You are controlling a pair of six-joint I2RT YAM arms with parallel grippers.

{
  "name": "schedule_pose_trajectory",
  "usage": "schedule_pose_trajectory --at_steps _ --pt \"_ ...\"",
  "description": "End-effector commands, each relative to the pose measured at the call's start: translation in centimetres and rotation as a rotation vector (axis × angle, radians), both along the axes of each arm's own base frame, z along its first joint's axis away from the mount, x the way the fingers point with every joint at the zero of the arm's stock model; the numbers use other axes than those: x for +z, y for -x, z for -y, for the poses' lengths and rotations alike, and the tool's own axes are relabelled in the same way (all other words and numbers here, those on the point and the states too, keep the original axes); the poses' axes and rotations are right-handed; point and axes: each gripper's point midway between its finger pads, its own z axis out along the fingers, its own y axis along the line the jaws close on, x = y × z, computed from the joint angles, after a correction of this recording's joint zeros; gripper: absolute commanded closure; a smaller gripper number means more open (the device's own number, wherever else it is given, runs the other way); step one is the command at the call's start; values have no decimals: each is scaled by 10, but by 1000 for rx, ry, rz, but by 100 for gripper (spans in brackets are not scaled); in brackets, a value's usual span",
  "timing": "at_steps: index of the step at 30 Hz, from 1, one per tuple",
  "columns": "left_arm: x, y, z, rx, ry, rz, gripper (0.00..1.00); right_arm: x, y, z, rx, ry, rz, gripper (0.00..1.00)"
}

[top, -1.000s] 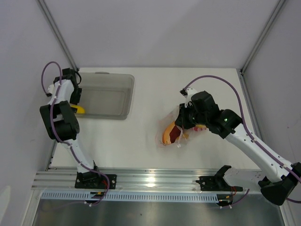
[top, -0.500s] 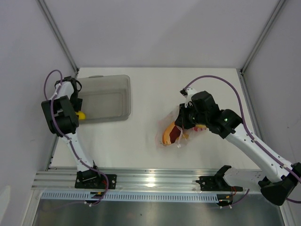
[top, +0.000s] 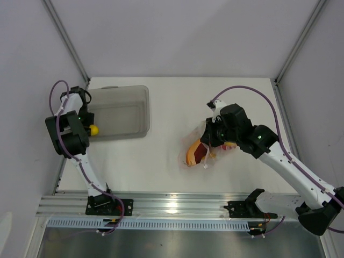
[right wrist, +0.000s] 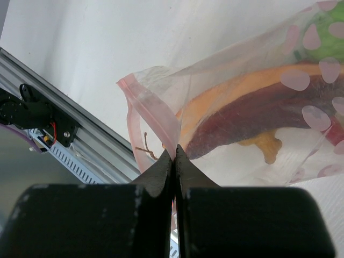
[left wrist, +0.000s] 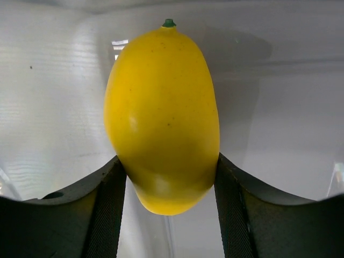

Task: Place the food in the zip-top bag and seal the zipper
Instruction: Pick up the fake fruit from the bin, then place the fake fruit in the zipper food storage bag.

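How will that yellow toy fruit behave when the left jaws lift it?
Probably slippery: the yellow toy fruit looks smooth and glossy, and the jaws meet its rounded, tapering end, so it may squirt out. If dropped, its oval shape would probably roll.

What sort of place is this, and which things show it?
Probably a robot lab bench: white walled-in table, left arm and right arm bolted to an aluminium rail, yellow toy fruit, zip-top bag.

I'm counting one grey tray (top: 122,112), one clear zip-top bag (right wrist: 215,59) and one yellow toy fruit (left wrist: 161,118); in the bag I'm making out one orange slice (right wrist: 231,92), one dark-red chili (right wrist: 252,115), one green piece (right wrist: 329,36), one small orange bit (right wrist: 267,145).
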Motion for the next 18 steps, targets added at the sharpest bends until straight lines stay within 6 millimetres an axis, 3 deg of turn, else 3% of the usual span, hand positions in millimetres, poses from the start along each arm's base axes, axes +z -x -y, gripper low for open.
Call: schedule_pose_trajectory --at_steps 1,5,6,7,8,9,10,11,13,14,16,17,18 --pt "56 -20 16 -112 -18 170 99 17 -10 -1 -31 -25 39 100" --pt "102 -29 61 -276 -27 310 100 11 -21 5 -69 7 15 100" --pt "122 -30 85 -340 -38 377 99 10 -24 8 -79 9 12 100" --pt "117 -25 112 -398 -18 386 100 9 -29 9 -93 11 9 100" --pt "132 -23 114 -402 -21 427 99 7 -29 8 -92 13 2 100" --pt "147 -17 140 -461 -17 493 100 8 -32 10 -98 6 -6 100" --pt "156 -16 151 -489 -6 536 99 6 -34 10 -103 9 -16 100" --pt "146 -4 186 -574 58 541 99 6 -34 10 -107 7 -20 100" --pt "177 5 215 -654 93 665 99 10 -35 11 -115 -6 -30 100" --pt "170 20 242 -732 137 664 99 10 -35 11 -118 -10 -36 100" --pt "203 33 269 -863 122 809 99 14 -35 9 -119 -31 -47 100" --pt "199 50 296 -976 164 825 99 15 -35 8 -118 -37 -49 100" --pt "213 54 311 -1061 159 909 99 17 -33 6 -109 -46 -55 100"
